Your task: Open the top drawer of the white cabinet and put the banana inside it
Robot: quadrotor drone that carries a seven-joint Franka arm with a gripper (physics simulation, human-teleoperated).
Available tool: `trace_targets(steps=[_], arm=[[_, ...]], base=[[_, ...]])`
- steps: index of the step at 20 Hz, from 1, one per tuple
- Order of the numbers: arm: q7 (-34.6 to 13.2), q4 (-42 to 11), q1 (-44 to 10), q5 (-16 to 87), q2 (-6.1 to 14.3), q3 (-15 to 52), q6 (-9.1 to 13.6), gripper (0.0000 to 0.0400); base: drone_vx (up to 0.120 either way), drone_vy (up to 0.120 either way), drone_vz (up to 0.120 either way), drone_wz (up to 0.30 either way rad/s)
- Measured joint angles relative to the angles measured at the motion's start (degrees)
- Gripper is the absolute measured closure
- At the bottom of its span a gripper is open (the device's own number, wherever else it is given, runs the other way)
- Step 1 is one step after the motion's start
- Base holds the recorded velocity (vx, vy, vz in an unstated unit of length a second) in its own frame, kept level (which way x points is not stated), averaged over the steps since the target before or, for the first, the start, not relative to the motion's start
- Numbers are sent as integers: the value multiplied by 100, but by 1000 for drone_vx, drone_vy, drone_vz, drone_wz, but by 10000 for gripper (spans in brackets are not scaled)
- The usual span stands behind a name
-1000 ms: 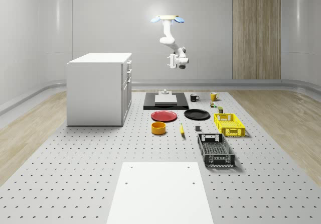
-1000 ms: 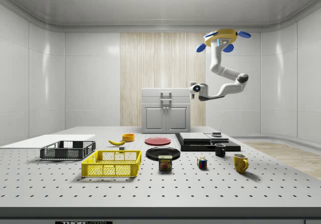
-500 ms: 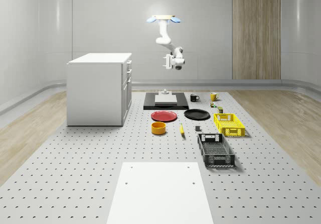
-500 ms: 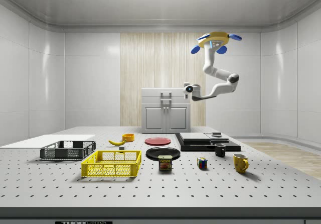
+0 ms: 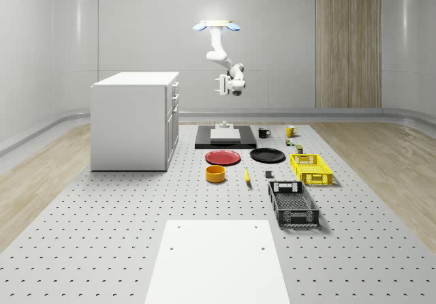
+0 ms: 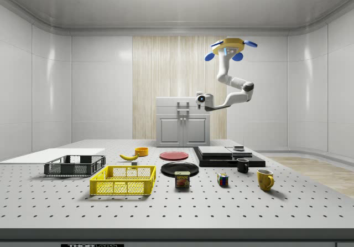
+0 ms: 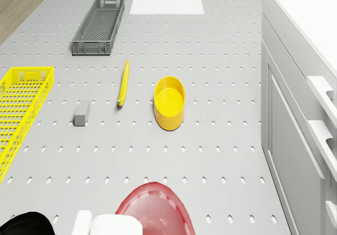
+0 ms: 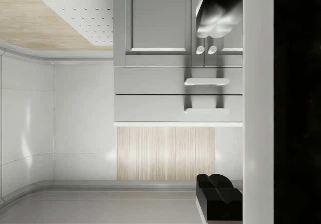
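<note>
The white cabinet (image 5: 136, 120) stands on the table's left in the whole-scene view, its drawers shut. The drone (image 5: 216, 25) hovers high over the table, out in front of the cabinet's drawer side. Its arm hangs down, and the gripper (image 5: 221, 86) sits at about the height of the cabinet top, well clear of it and pointing at it. In the side view the gripper (image 6: 199, 98) lies level with the upper drawers. The wrist view faces the top drawer's handle (image 8: 206, 111), with one fingertip (image 8: 218, 194) at the top edge and one at the bottom; the fingers stand apart, holding nothing. The banana (image 5: 246, 176) (image 7: 123, 82) lies on the table beside the orange bowl (image 7: 169, 101).
A red plate (image 5: 223, 157), a black plate (image 5: 267, 155) and a black slab (image 5: 225, 135) with a white block lie under the drone. A yellow basket (image 5: 310, 168), a grey crate (image 5: 293, 204), mugs and small items sit to the whole-scene view's right. A white sheet (image 5: 218, 260) lies in front.
The drone, arm and gripper have moved toward the cabinet, to the whole-scene view's left, and the gripper is nearer the drawer fronts. The banana and other objects have not moved.
</note>
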State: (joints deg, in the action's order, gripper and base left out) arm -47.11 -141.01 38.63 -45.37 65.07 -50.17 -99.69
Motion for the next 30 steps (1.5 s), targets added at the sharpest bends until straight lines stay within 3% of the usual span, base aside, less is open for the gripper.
trace_targets(steps=[13, 19, 30], arm=[[-87, -16, 107, 104, 124, -30, -102, 0], [-119, -29, 149, 138, 172, -34, -150, 0], [-37, -401, 276, -207, 184, 386, -716, 0]], base=[[98, -120, 0, 0], [47, -13, 0, 0], [0, 0, 0, 0]])
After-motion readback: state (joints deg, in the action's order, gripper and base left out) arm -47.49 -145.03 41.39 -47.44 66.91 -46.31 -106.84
